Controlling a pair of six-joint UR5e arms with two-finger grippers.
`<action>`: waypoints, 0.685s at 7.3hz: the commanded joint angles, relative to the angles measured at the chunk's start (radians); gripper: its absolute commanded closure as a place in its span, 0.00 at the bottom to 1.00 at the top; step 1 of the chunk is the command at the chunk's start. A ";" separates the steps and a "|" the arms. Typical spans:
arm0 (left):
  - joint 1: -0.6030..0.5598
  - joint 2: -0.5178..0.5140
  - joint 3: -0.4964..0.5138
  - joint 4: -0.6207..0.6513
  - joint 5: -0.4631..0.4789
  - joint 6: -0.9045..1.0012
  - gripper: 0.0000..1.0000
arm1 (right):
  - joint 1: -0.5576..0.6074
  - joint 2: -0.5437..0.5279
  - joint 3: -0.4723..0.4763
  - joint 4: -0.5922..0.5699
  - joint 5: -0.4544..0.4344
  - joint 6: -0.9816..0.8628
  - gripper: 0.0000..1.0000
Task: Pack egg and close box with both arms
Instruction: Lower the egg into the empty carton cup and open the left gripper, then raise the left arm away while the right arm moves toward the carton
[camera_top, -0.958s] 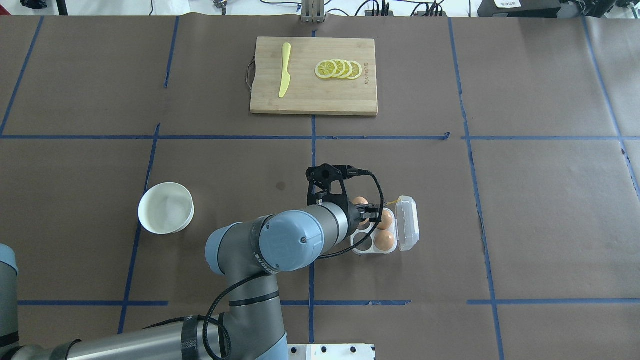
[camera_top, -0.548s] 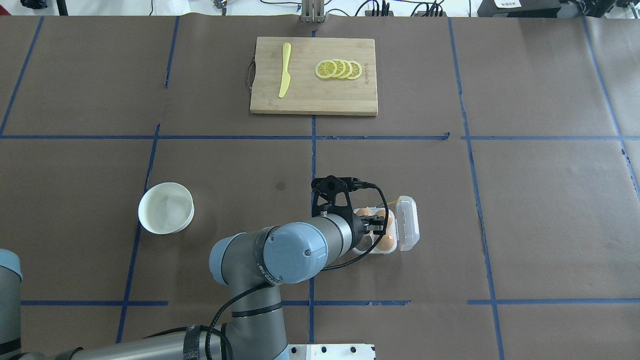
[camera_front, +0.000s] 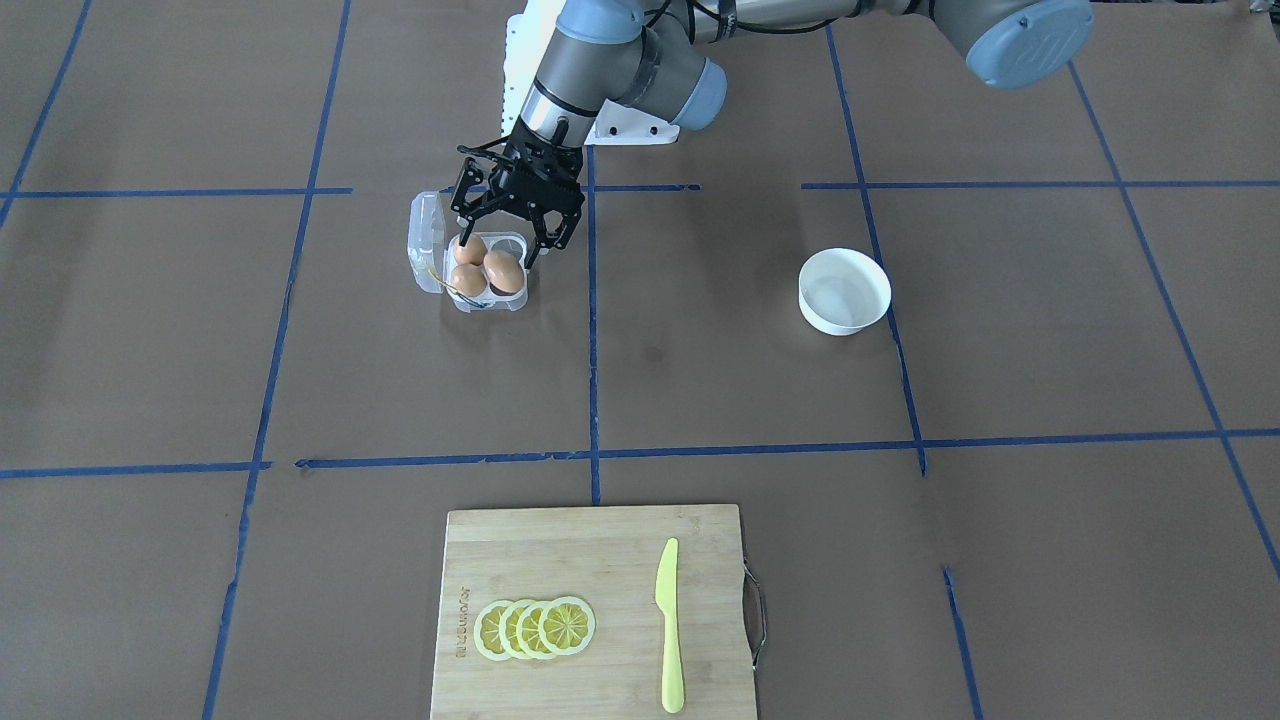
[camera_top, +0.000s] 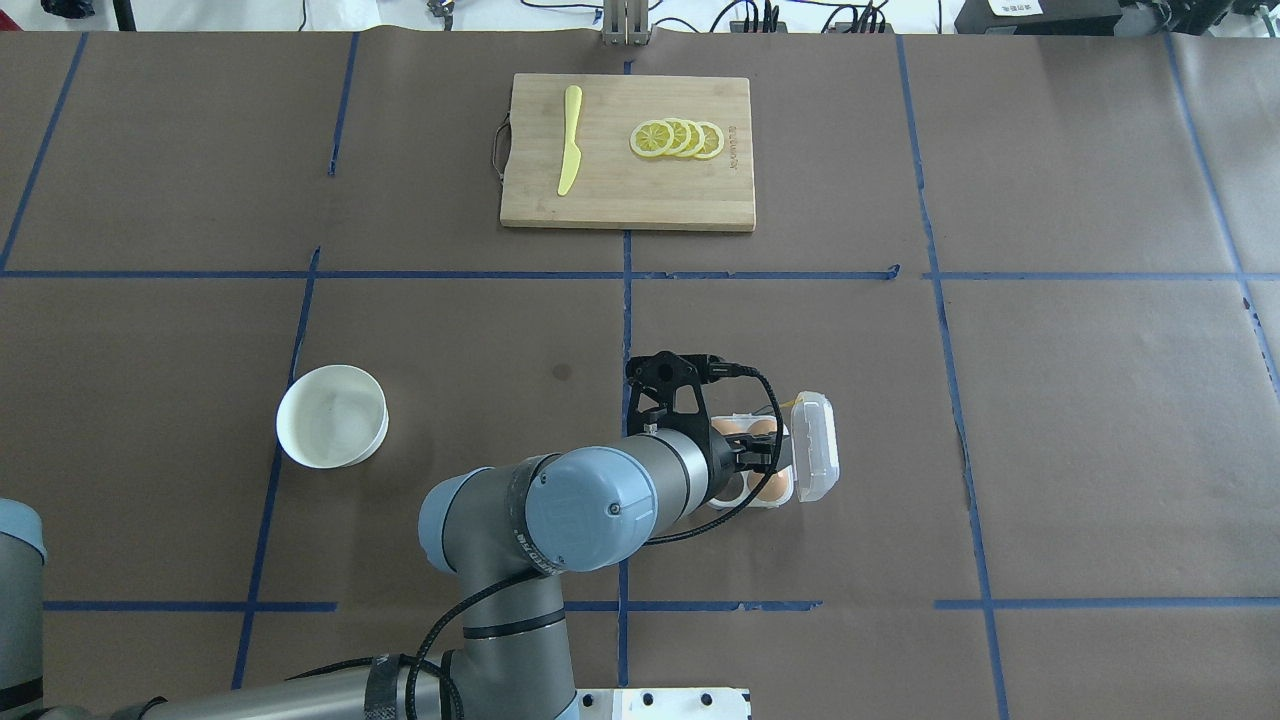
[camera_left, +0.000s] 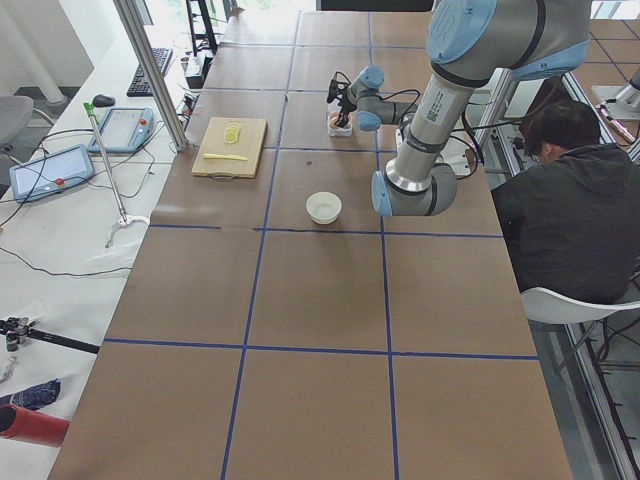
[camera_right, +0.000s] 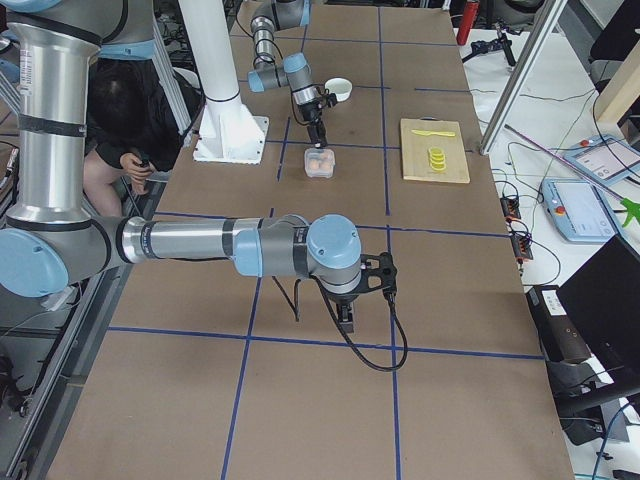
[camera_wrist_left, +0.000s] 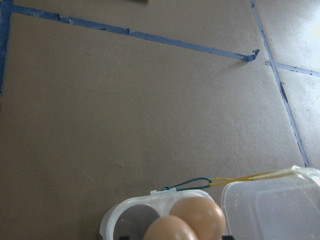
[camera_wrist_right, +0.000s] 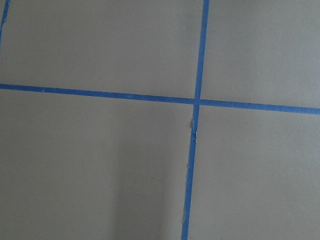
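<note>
Brown paper-covered table (camera_top: 1100, 450) ruled into squares by blue tape lines (camera_top: 450, 275); alongside, a white bench (camera_left: 60, 230) bearing tablets (camera_left: 50, 172) and cables, an aluminium post (camera_left: 151, 70), a white chair (camera_left: 570, 305); bright, even light

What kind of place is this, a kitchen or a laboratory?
Probably a robotics laboratory: the table bears a blue tape grid, the left arm and right arm reach over it, and control tablets lie on a side bench.

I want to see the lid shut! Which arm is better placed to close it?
Probably the left arm. The left claw hangs right over the box, next to the open lid. The right claw is far away down the table.
</note>
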 joint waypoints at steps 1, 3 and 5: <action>-0.024 0.001 -0.051 0.018 -0.012 0.005 0.01 | 0.000 0.002 0.004 -0.002 0.000 0.001 0.00; -0.111 0.012 -0.103 0.096 -0.159 0.016 0.01 | 0.000 0.002 0.010 0.005 0.005 0.018 0.00; -0.187 0.065 -0.210 0.237 -0.235 0.103 0.01 | -0.040 0.002 0.098 0.012 0.017 0.213 0.00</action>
